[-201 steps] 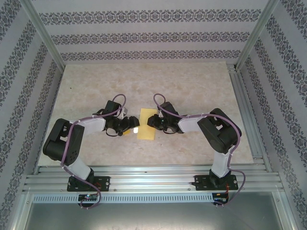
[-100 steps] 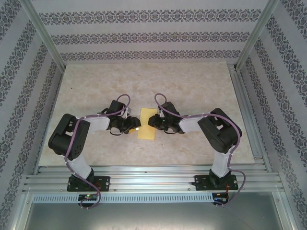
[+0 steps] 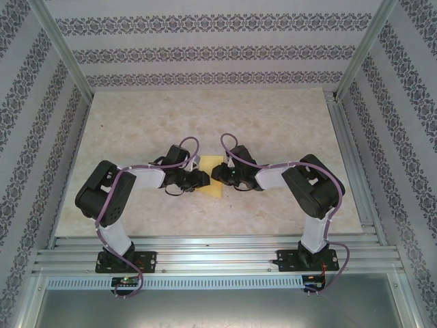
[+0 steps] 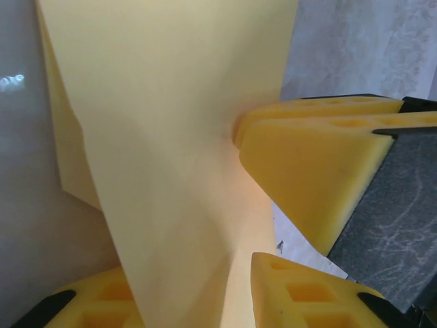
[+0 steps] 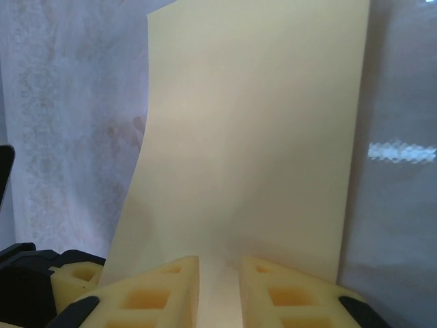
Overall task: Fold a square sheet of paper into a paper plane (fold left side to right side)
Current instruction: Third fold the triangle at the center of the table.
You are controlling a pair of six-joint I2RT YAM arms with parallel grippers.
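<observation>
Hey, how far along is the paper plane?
Early. Seemingly done: from above, the square sheet of paper shows as a narrow rectangle, so one half probably lies over the other. In hand: the left end effector has a layer raised between its fingers, and the right end effector rests at the sheet's right side. Left: no pointed plane shape yet, so all nose and wing folds.

From above, the left arm (image 3: 109, 198) and right arm (image 3: 311, 188) each bend at a raised elbow low in the frame. They reach inward so the left gripper (image 3: 199, 179) and right gripper (image 3: 217, 172) meet nose to nose at centre. The right gripper's fingers (image 5: 157, 287) stand almost together, pressing down on the square sheet of paper (image 5: 252, 137). The left gripper's fingers (image 4: 307, 294) flank it wider apart; whether they clamp is unclear.
</observation>
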